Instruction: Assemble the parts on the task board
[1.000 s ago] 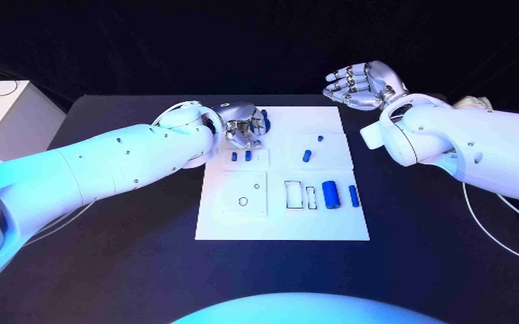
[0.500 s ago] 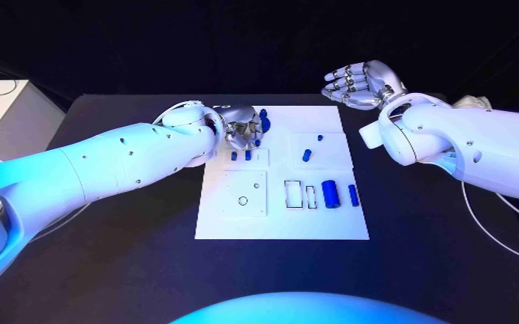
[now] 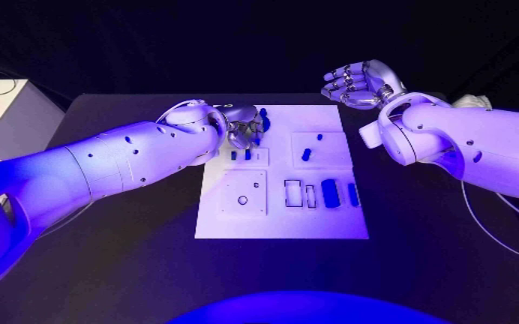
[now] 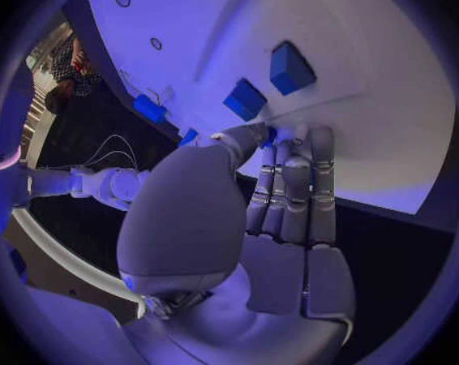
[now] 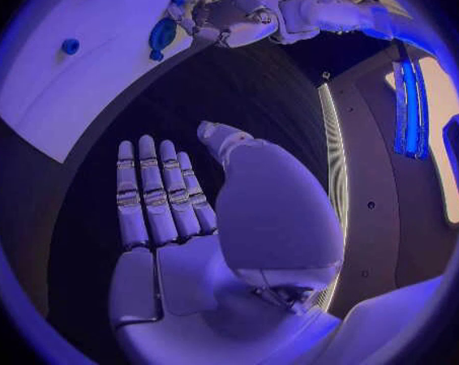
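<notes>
We are closing in on a small blue part [image 3: 263,120] with our left robot hand [image 3: 244,127].
Our right robot hand [image 3: 362,84] is hovering spread beyond the white task board's [image 3: 281,223] far right corner.

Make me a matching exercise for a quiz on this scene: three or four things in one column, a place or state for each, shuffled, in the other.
Things:
1. left hand
2. right hand
3. task board
4. wide blue part

Places or states:
A. lying flat in the middle of the black table
B. raised beyond the board's far right corner, holding nothing
C. lying on the board's near right area
D. fingers down at the board's far left area

Pairs: 1-D, 2-B, 3-A, 4-C
</notes>
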Available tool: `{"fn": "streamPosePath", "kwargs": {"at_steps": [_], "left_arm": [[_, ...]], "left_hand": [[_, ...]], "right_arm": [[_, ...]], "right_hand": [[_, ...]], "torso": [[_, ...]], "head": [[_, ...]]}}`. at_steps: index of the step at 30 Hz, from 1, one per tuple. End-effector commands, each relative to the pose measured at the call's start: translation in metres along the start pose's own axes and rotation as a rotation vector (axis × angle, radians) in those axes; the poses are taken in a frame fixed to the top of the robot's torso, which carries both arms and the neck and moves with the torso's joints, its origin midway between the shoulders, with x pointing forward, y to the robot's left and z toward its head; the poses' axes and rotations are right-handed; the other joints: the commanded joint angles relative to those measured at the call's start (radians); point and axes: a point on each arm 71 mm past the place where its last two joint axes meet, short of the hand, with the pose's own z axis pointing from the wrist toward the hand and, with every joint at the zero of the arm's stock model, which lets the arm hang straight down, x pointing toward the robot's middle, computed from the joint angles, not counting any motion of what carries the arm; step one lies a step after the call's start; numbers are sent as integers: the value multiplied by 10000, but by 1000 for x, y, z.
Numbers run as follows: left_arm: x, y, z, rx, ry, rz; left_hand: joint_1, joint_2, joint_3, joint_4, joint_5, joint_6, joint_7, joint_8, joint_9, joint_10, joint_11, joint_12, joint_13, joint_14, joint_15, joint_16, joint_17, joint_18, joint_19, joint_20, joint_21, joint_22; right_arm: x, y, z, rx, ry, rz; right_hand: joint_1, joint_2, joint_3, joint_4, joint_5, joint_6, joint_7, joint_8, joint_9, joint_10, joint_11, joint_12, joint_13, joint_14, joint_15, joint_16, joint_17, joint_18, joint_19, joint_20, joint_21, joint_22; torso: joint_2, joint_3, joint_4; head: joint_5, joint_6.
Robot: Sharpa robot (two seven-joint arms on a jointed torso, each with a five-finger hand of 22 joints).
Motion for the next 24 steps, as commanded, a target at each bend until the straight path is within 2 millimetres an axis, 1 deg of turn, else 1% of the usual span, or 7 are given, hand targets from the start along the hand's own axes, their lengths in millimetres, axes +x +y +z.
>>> {"fn": "streamPosePath", "kwargs": {"at_steps": [1,10,13,16,19,22,24], "left_arm": [[2,-1,1,27,189,64],[3,-2,3,-9,348,35],[3,-2,3,-22,400,33],[3,-1,3,-46,442,34],[3,-1,3,-52,424,35],[2,-1,3,-38,329,35],[2,-1,3,-12,239,35]], "left_hand": [[-41,65,80,-6,16,81,4,-69,-25,60,-6,15,-32,89,15,71,34,138,-15,-56,72,29],[-96,64,150,-42,15,95,21,-133,-79,68,0,-53,-91,151,19,150,93,137,-33,-57,140,74],[-109,93,207,-88,12,190,9,-131,-95,155,-20,-69,-122,289,5,274,269,138,-27,-59,206,115],[-97,180,335,-210,8,451,-38,-94,-93,415,-97,-102,-180,582,-59,517,606,145,9,-86,368,211],[-28,337,537,-411,-10,798,-97,-62,-59,859,-232,-176,-249,995,-181,806,1103,151,70,-163,604,348],[-36,431,662,-550,-20,1028,-138,-77,-26,1180,-311,-316,-319,1219,-259,929,1337,150,96,-223,763,443],[-89,453,727,-646,-24,1132,-159,-138,-11,1355,-339,-482,-384,1287,-293,942,1341,144,93,-258,853,498]], "right_arm": [[2,2,0,-126,173,41],[3,2,0,-118,215,51],[3,2,0,-114,226,52],[3,2,0,-111,240,56],[3,2,0,-107,252,58],[3,2,0,-105,260,60],[3,2,0,-103,265,61]], "right_hand": [[-32,85,5,-58,19,63,368,10,-2,92,10,-53,-11,40,0,-59,-9,155,-68,-14,-17,-13],[-46,87,10,-58,32,75,375,12,-4,101,13,-58,-12,46,2,-60,-25,154,-66,-14,-16,-17],[-46,87,10,-58,32,75,375,12,-4,101,13,-58,-12,46,2,-60,-25,154,-66,-14,-16,-17],[-46,87,10,-58,32,75,375,12,-4,101,13,-58,-12,46,2,-60,-25,154,-66,-14,-16,-17],[-50,90,15,-59,36,85,377,14,-5,110,13,-59,-11,49,2,-60,-34,154,-65,-14,-15,-19],[-50,90,15,-59,36,85,377,14,-5,110,13,-59,-11,49,2,-60,-34,154,-65,-14,-15,-19],[-50,90,15,-59,36,85,377,14,-5,110,13,-59,-11,49,2,-60,-34,154,-65,-14,-15,-19]], "torso": [[-4,1,0],[2,1,12],[2,2,15],[-7,-1,15],[-9,0,8],[-15,0,1],[-16,0,1]], "head": [[-17,-15],[-33,-48],[-35,-53],[-43,-74],[-40,-97],[-43,-104],[-44,-108]]}}
